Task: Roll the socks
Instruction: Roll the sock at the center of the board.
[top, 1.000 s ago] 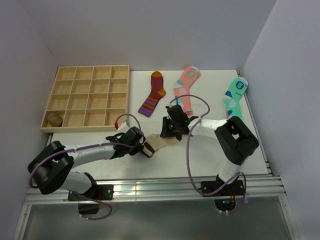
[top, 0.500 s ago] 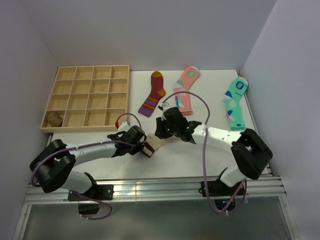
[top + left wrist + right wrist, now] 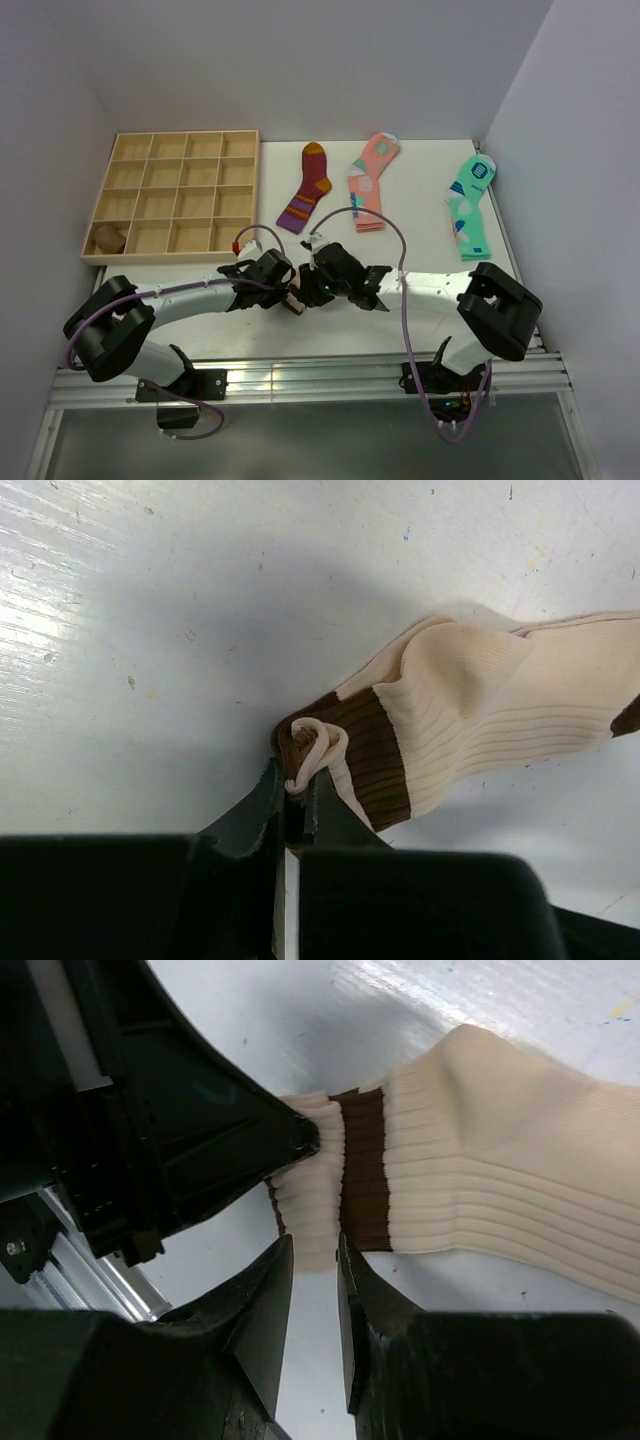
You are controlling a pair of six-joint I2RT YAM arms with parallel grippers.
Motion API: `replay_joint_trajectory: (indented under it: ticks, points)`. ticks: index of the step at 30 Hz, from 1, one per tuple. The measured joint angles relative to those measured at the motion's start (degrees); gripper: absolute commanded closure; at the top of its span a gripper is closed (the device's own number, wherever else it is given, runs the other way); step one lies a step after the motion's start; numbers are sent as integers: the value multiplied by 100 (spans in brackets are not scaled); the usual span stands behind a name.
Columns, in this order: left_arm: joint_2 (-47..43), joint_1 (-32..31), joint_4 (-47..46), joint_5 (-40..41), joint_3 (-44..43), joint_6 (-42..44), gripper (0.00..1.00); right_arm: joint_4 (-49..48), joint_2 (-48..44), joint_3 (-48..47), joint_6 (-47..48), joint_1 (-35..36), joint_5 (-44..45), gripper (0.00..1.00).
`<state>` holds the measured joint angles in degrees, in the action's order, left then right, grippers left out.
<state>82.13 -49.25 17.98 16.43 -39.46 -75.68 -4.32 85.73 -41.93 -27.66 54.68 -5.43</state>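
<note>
The beige ribbed sock (image 3: pixel 480 705) with its dark brown band lies creased on the white table (image 3: pixel 150 630) near the front middle, its cuff rim pinched in the tightly closed left gripper (image 3: pixel 293 780), while the right gripper (image 3: pixel 312 1248) sits at the same cuff, jaws a narrow gap apart and clamping nothing.

Two arms (image 3: pixel 190 293) of white tubes and black joint housings, purple cables (image 3: pixel 404 315) looping along both, black wedge-shaped pincer fingers (image 3: pixel 255 1310), red tab (image 3: pixel 237 245) at left wrist
</note>
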Motion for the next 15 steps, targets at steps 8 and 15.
replay_joint_trajectory:
  ticks: [8, 15]
  points:
    - [24, 2, 0, 0, -11, 0, 100, -164, 385, -2, -111, 70, -20, 73]
    - [37, 2, 9, -2, -31, 2, 90, -214, 601, -7, -245, 70, -2, 89]
